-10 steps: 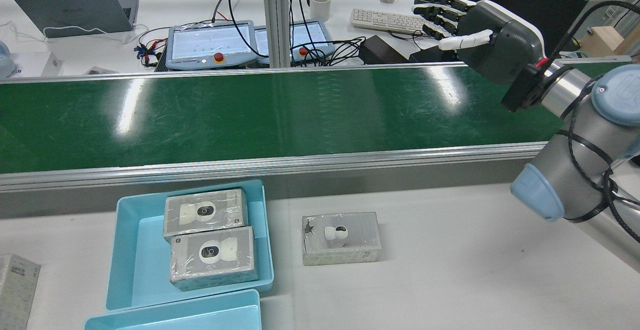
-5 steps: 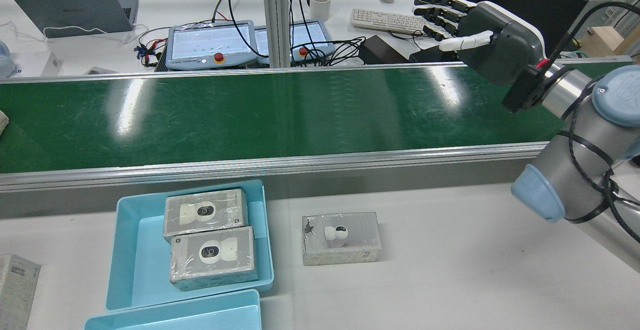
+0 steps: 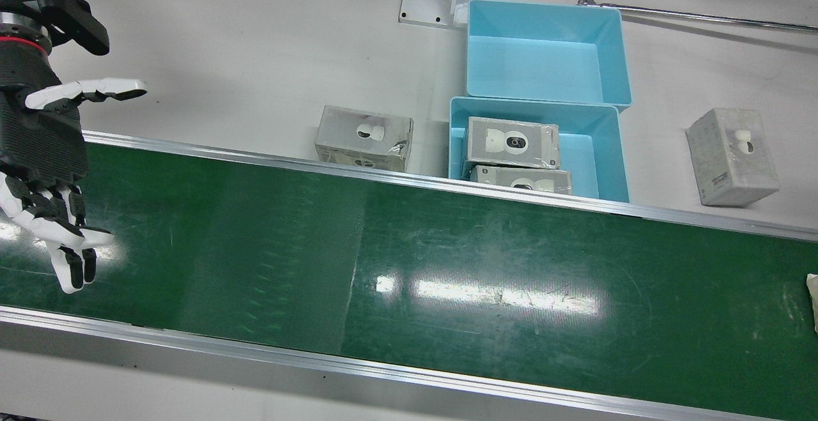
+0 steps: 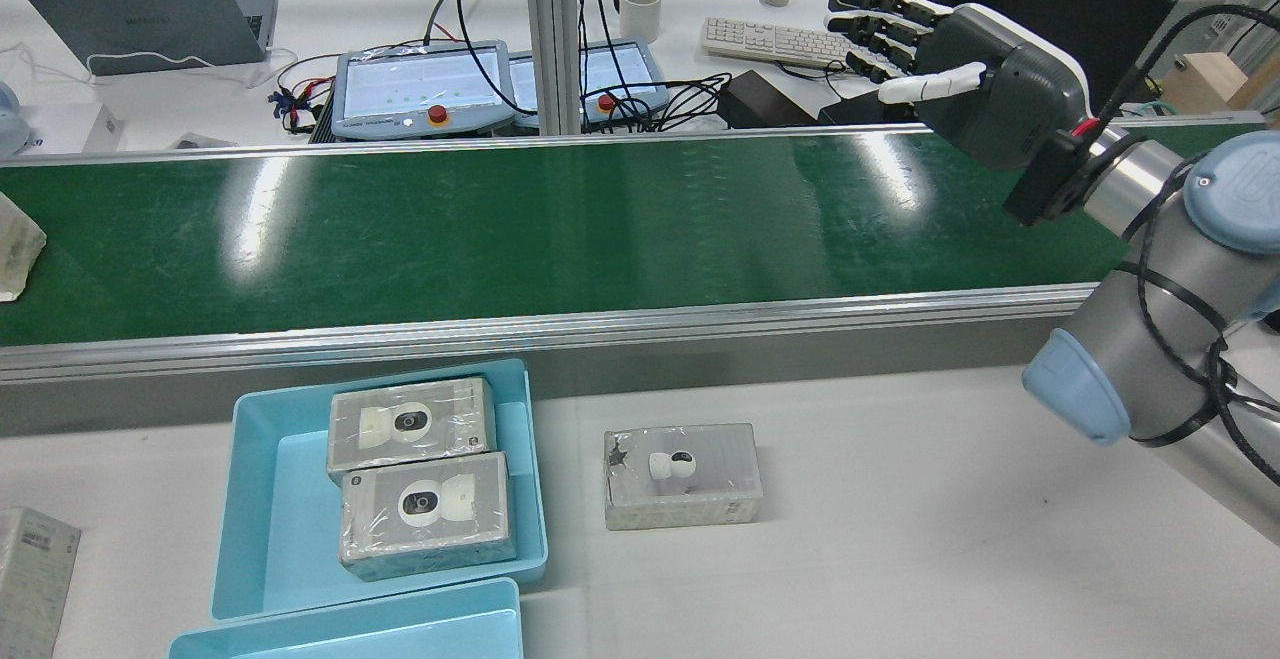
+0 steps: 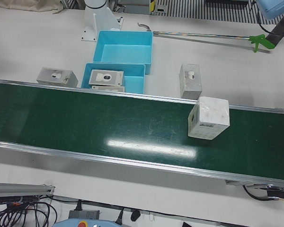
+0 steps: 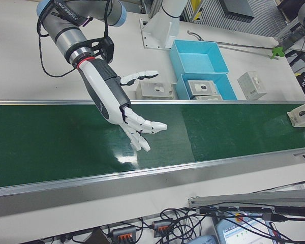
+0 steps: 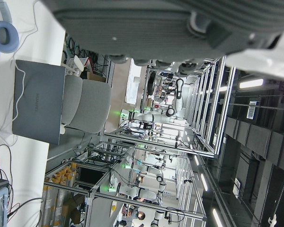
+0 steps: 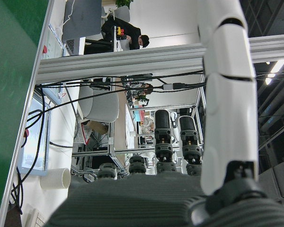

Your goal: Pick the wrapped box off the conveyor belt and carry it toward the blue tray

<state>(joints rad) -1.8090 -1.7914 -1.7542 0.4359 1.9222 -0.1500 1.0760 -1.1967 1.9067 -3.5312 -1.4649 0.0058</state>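
A wrapped whitish box (image 5: 208,117) lies on the green conveyor belt (image 5: 109,123). It shows only at the belt's left edge in the rear view (image 4: 15,244) and at the right edge in the front view (image 3: 813,299). The blue tray (image 4: 250,519) holds two wrapped camera boxes (image 4: 412,426). My right hand (image 4: 960,59) is open and empty, fingers spread, above the belt's far opposite end (image 3: 45,172), well away from the box. Only the dark body of my left hand (image 7: 132,23) shows, in its own view.
A second, empty blue tray (image 3: 543,50) stands next to the first. A wrapped box (image 4: 682,476) lies on the white table beside the tray, and another (image 3: 732,146) lies on the tray's other side. Laptop, pendants and cables sit beyond the belt.
The wrapped box has come into the rear view at the belt's left edge and moved a little rightward. The right hand has stayed almost still.
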